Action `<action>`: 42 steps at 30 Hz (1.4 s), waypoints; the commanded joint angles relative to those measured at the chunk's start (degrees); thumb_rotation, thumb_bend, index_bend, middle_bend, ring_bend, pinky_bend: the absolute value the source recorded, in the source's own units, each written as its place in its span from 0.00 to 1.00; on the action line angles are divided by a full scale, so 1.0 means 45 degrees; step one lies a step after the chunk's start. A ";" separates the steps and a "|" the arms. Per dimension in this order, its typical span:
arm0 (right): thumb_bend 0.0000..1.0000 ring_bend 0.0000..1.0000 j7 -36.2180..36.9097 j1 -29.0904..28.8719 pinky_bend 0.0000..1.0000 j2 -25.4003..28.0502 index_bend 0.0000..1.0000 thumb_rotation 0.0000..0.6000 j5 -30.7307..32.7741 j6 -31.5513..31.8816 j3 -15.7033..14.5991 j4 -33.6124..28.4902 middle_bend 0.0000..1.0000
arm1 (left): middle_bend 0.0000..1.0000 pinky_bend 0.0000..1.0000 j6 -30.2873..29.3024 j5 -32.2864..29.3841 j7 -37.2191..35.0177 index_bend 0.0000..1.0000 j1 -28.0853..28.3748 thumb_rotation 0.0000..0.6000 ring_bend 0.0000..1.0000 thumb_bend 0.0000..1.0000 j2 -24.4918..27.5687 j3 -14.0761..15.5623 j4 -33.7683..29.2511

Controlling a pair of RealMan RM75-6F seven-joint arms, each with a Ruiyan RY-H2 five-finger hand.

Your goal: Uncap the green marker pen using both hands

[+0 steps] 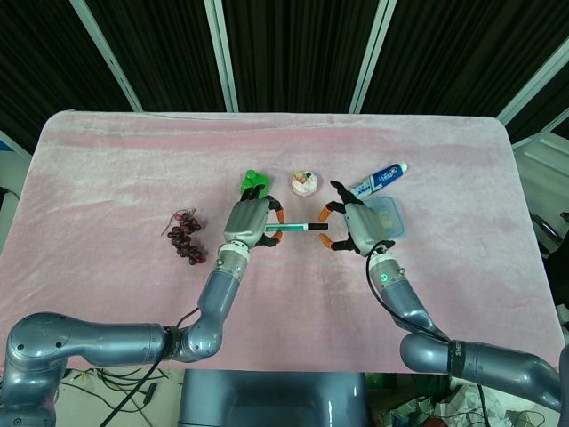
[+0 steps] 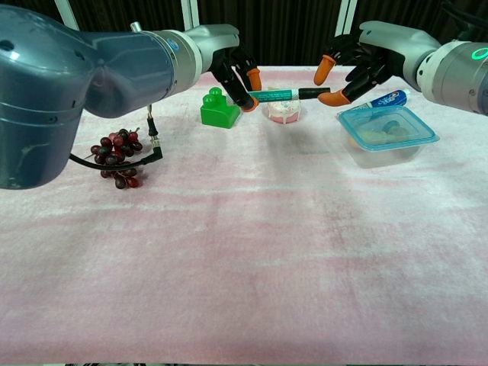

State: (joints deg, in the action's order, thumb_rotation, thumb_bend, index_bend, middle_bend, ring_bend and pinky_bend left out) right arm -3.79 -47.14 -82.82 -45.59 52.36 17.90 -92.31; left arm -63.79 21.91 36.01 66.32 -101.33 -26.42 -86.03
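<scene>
The green marker pen [image 1: 289, 229] [image 2: 274, 94] lies level above the cloth, its dark cap end [image 2: 308, 92] pointing toward my right side. My left hand [image 1: 252, 218] [image 2: 232, 69] grips the green barrel. My right hand [image 1: 348, 225] [image 2: 354, 63] is open, its orange-tipped fingers [image 2: 333, 97] spread around the cap end, one above and one below; I cannot tell whether they touch it.
A green toy block [image 2: 219, 108] and a small pink cupcake [image 2: 283, 111] sit behind the pen. A lidded clear container [image 2: 386, 132] and a toothpaste tube [image 2: 389, 97] lie beside the right hand. A bunch of dark grapes [image 2: 116, 156] rests to the left.
</scene>
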 commanded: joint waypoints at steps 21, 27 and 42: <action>0.24 0.09 -0.0028 0.0029 0.18 -0.0153 0.52 1.00 0.0160 -0.0161 0.0007 0.0292 0.02 | 0.33 0.00 -0.0058 0.0127 -0.0105 0.72 0.0026 1.00 0.02 0.50 -0.0087 0.0050 -0.0021; 0.26 0.10 0.0034 0.0033 0.18 -0.0219 0.55 1.00 0.0176 -0.0217 0.0038 0.0387 0.02 | 0.33 0.00 -0.0092 0.0150 -0.0084 0.72 0.0018 1.00 0.02 0.50 -0.0057 0.0070 -0.0077; 0.29 0.10 0.0120 0.0048 0.18 -0.0335 0.61 1.00 0.0151 -0.0359 0.0046 0.0575 0.03 | 0.33 0.00 -0.0093 0.0186 -0.0052 0.72 0.0004 1.00 0.02 0.50 -0.0074 0.0166 -0.0056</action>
State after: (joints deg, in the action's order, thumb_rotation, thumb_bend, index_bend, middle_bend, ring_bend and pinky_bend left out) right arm -3.26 -46.94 -84.31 -44.92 50.76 18.10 -89.74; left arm -64.21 22.75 35.77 66.35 -101.66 -25.68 -86.29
